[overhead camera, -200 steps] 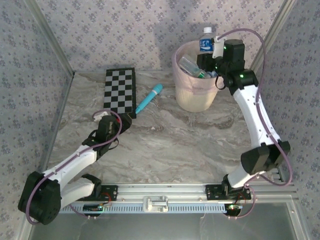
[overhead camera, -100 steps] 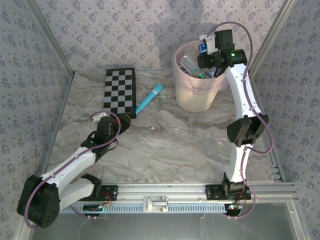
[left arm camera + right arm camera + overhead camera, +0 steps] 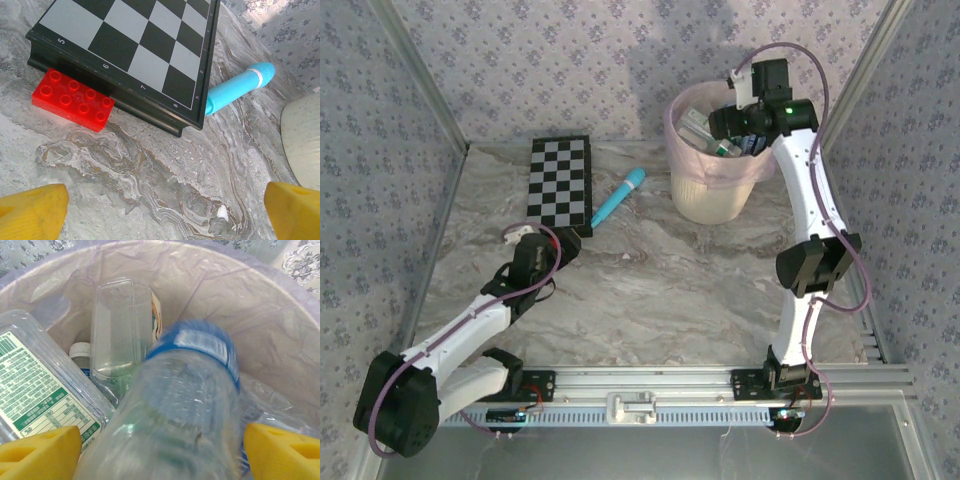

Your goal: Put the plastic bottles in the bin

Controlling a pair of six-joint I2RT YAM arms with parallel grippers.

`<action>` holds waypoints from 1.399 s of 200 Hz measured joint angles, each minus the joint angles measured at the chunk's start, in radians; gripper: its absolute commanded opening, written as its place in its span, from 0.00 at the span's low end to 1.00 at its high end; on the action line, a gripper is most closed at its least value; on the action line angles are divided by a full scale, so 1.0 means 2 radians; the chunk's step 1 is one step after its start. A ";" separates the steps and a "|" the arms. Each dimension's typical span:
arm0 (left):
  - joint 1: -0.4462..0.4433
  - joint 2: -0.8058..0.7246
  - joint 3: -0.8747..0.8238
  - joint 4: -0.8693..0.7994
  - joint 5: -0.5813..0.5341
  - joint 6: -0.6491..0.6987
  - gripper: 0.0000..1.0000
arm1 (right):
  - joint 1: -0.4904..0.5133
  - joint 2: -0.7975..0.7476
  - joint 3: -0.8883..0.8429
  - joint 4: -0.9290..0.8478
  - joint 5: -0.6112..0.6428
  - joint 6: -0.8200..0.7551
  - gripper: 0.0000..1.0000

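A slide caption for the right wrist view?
Right gripper open over the round cream-white bin, a blurred clear blue-labelled plastic bottle between its yellow fingers.

Left gripper (image 3: 162,215) hung jaws-wide over the marble table (image 3: 150,185), yellow fingertips (image 3: 30,212) parked at either lower corner and nothing but bare stone between them. Straight ahead and a touch to the left lay the checkerboard (image 3: 135,45), its black frame showing numbers along the near edge. And there, a red building brick (image 3: 72,100), snug against that near edge, ahead of the left fingertip. Ahead to the right, a teal wand (image 3: 240,87) poked out from behind the board's corner, angled away. Off past the right fingertip, the cream-white side of the bin (image 3: 302,135) curved into view, with patterned wallpaper (image 3: 280,25) beyond.
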 measured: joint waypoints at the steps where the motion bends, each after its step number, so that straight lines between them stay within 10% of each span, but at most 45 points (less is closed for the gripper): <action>1: 0.000 0.000 0.000 0.000 0.000 0.000 1.00 | 0.000 -0.001 -0.002 0.001 0.000 0.000 0.83; 49: 0.000 0.000 0.000 -0.001 0.000 0.000 1.00 | 0.000 -0.031 -0.047 0.042 -0.004 0.016 0.68; 100: 0.001 -0.007 0.000 -0.010 -0.010 0.004 1.00 | 0.005 -0.056 -0.106 0.075 -0.006 0.025 0.80; 152: 0.049 -0.027 0.003 -0.036 -0.035 0.050 1.00 | 0.030 -0.249 -0.331 0.172 -0.005 0.051 1.00; 208: 0.128 -0.023 0.031 -0.028 -0.051 0.137 1.00 | 0.030 -0.462 -0.574 0.289 0.033 0.098 1.00; 280: 0.181 0.044 0.033 0.023 -0.080 0.251 1.00 | 0.021 -0.474 -0.857 0.426 0.132 0.124 1.00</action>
